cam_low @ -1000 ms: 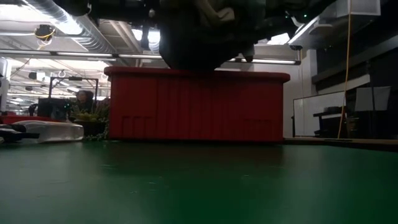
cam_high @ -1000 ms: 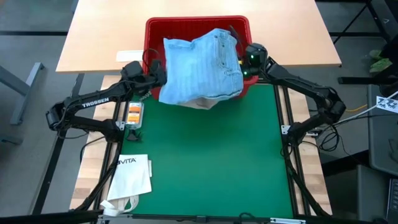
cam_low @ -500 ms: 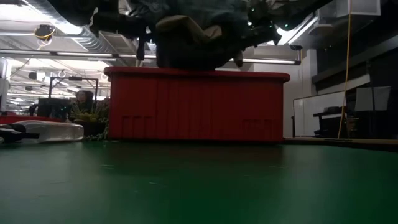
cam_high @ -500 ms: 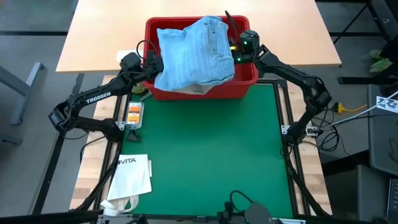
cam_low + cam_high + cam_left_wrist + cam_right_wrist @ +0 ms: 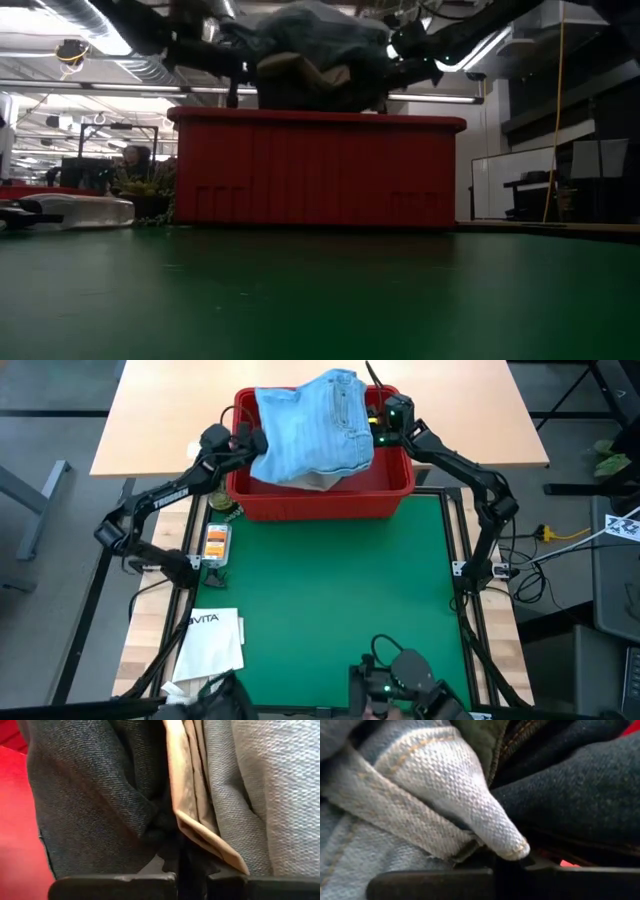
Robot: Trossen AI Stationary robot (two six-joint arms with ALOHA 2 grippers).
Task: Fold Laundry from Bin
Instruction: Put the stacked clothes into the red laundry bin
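denim jeans clamped by both grippers above bin

One red bin, one green mat, one white paper bag. One pair of light blue jeans on top. Two arms.

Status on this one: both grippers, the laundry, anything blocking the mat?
Left gripper and right gripper shut on the laundry. Bundle lifted over the bin, jeans on top. White paper bag at the mat's near-left corner.
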